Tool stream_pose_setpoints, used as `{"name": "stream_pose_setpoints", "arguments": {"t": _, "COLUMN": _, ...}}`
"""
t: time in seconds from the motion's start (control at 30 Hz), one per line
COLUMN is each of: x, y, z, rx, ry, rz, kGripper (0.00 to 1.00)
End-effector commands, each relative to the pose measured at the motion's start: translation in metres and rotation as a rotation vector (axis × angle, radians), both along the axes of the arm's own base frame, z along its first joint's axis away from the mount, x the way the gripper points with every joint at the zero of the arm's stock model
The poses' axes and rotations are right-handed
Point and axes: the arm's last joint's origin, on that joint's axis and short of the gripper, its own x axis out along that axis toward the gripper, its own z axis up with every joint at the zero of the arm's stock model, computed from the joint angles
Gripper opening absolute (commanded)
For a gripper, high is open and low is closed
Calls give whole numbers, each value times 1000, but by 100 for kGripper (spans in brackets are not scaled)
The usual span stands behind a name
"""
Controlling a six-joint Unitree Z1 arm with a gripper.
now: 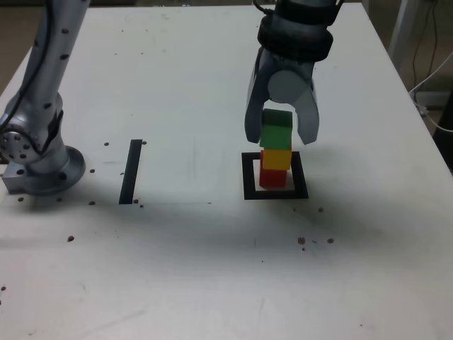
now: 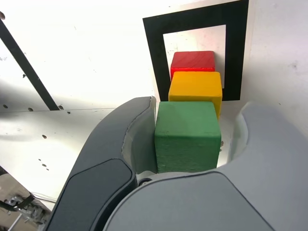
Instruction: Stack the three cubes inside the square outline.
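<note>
Sitting right of centre in the exterior view, the green cube (image 1: 276,130) tops yellow (image 1: 277,159) and red (image 1: 272,177) inside the square outline (image 1: 248,177), directly between the part-open hand (image 1: 281,134), whose jaws show a gap only on the cube's right side

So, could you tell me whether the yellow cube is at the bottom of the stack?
No, the red cube is lowest, with the yellow cube on it.
</note>
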Motion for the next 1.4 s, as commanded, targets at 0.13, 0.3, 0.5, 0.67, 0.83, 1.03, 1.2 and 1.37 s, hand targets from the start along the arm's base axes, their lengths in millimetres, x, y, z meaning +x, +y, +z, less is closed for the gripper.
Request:
{"name": "stream_pose_setpoints", "arguments": {"t": 0.13, "x": 0, "y": -1, "z": 0, "rx": -1, "ry": -3, "rz": -5, "kGripper": 100}}
{"name": "stream_pose_setpoints", "arguments": {"t": 0.3, "x": 0, "y": -1, "z": 1, "rx": -2, "ry": -6, "rz": -7, "kGripper": 100}}
{"name": "stream_pose_setpoints", "arguments": {"t": 0.5, "x": -2, "y": 0, "z": 0, "rx": 3, "ry": 1, "rz": -9, "kGripper": 100}}
{"name": "stream_pose_setpoints", "arguments": {"t": 0.67, "x": -5, "y": 1, "z": 8, "rx": 27, "ry": -21, "rz": -12, "kGripper": 100}}
{"name": "stream_pose_setpoints", "arguments": {"t": 0.83, "x": -14, "y": 3, "z": 21, "rx": 58, "ry": -49, "rz": -9, "kGripper": 100}}
{"name": "stream_pose_setpoints", "arguments": {"t": 1.03, "x": -36, "y": 5, "z": 37, "rx": 84, "ry": -65, "rz": 0, "kGripper": 100}}
{"name": "stream_pose_setpoints", "arguments": {"t": 1.2, "x": -62, "y": 8, "z": 47, "rx": 97, "ry": -65, "rz": 18, "kGripper": 100}}
{"name": "stream_pose_setpoints", "arguments": {"t": 1.37, "x": -96, "y": 11, "z": 47, "rx": 124, "ry": -41, "rz": 46, "kGripper": 100}}
